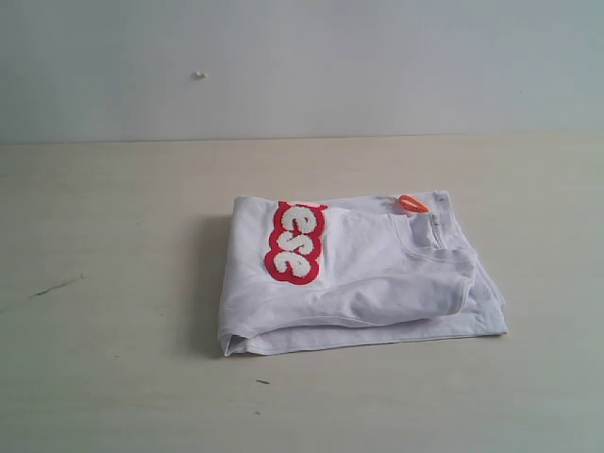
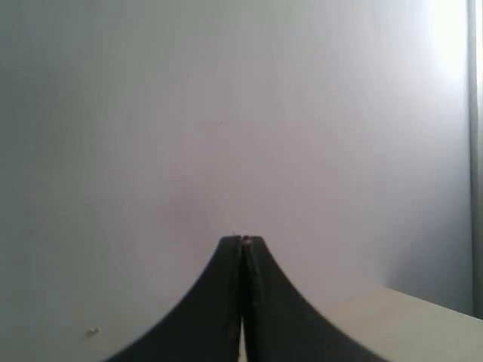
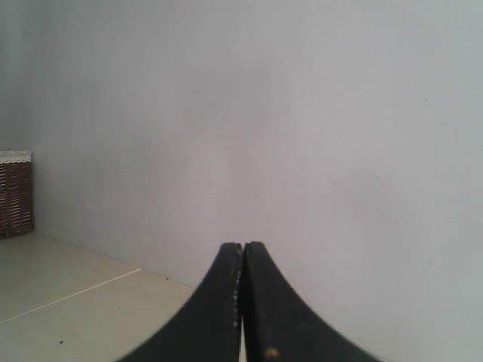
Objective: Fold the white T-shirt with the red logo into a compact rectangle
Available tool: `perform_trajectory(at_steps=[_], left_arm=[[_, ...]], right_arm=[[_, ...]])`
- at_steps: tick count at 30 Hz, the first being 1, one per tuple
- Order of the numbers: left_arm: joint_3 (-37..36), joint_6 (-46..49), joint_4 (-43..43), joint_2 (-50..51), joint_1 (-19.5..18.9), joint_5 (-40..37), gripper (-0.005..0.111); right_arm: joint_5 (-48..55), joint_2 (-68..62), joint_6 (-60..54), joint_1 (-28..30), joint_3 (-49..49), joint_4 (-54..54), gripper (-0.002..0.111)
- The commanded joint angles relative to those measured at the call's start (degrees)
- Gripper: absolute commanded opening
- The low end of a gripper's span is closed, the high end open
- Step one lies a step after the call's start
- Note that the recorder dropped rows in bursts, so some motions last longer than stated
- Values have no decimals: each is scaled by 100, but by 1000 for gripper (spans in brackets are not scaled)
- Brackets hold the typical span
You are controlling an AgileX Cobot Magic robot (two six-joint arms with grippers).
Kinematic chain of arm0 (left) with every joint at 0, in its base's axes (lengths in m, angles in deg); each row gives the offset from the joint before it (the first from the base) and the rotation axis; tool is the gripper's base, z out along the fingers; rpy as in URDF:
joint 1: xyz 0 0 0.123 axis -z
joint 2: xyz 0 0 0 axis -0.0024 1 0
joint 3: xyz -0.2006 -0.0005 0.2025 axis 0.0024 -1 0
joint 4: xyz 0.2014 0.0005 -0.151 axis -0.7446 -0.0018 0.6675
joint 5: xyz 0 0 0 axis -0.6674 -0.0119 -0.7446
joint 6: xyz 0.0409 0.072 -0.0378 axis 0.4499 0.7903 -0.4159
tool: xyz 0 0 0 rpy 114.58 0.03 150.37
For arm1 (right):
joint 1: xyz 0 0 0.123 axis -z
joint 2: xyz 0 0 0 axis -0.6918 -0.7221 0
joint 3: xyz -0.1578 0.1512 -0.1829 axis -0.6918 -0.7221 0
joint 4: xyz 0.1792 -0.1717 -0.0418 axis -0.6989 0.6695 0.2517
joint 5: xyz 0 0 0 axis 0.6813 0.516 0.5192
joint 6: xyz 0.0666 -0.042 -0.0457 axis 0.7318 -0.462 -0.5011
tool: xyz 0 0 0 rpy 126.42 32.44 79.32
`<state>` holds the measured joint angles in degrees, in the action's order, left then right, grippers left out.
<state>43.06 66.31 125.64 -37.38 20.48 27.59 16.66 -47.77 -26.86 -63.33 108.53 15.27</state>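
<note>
The white T-shirt (image 1: 363, 278) lies folded into a rough rectangle in the middle of the table, seen only in the exterior view. Part of the red logo (image 1: 296, 243) shows on its left top face, and a small orange neck tag (image 1: 412, 203) sits at its far right edge by the collar. No arm appears in the exterior view. My left gripper (image 2: 242, 241) is shut with nothing between its black fingers and faces a plain wall. My right gripper (image 3: 242, 246) is likewise shut and empty, facing a wall.
The pale wooden table (image 1: 104, 283) runs to a grey back wall (image 1: 302, 66). A dark scuff (image 1: 55, 286) marks the tabletop at the left. A brown wicker basket (image 3: 15, 192) stands at the edge of the right wrist view.
</note>
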Motion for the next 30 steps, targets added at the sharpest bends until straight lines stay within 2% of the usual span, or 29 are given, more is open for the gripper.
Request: perform_trajectory(at_steps=[1,4,11,15,23,30], left_arm=[[-15,0,-54,-10,23,-27,0],[-15,-13,-564,-10,23,-17,0],[-15,-129,-918,-10,-64,-17,0],[-15,-965,-1603,-10,-278,-17,0],[-15,-3243,-2896,-10,-708,288,0],[-500,-3827,-3296,-10,-868,1213,0]], right_arm=[[7,5,18,18,-10,28,0],[7,5,18,18,-10,28,0],[7,5,18,18,-10,12,0],[7,5,18,18,-10,12,0],[7,5,18,18,-10,12,0],[7,5,18,18,-10,12,0]])
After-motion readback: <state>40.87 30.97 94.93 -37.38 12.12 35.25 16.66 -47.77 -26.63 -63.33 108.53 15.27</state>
